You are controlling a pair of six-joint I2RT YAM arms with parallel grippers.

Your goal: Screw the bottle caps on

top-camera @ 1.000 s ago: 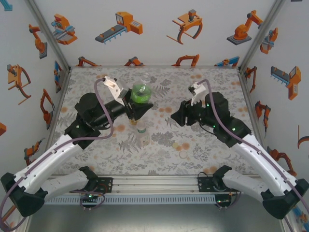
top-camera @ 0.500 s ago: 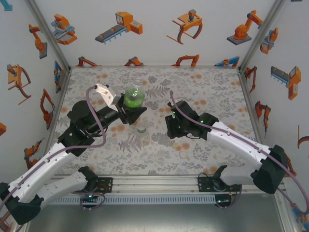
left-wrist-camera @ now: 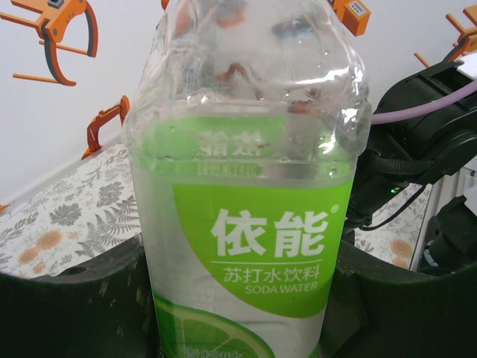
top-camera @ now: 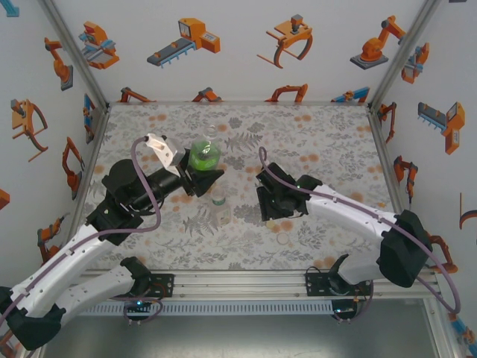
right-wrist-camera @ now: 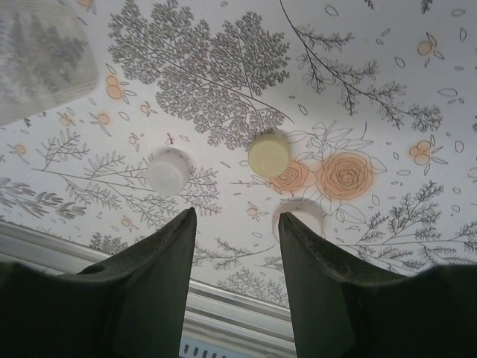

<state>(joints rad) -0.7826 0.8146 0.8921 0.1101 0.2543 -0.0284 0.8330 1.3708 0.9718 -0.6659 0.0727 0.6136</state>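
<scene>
My left gripper is shut on a clear bottle with a green label, held high above the table at left of centre. The left wrist view shows that bottle clamped between the two dark fingers. A slim colourless bottle stands just in front of it. My right gripper is open and empty, pointing down over three bottle caps on the table: a white cap, a pale yellow cap and another white cap partly behind the right fingertip. One cap lies just near of the right gripper.
The floral table cover is walled by white panels with orange robot pictures. A metal rail runs along the near edge, close below the right fingers. The right arm stands right of the held bottle. A blurred clear bottle stands at the upper left.
The right arm has swung left and down toward the near edge, coming over the caps. The left gripper has drawn the green bottle slightly left.
</scene>
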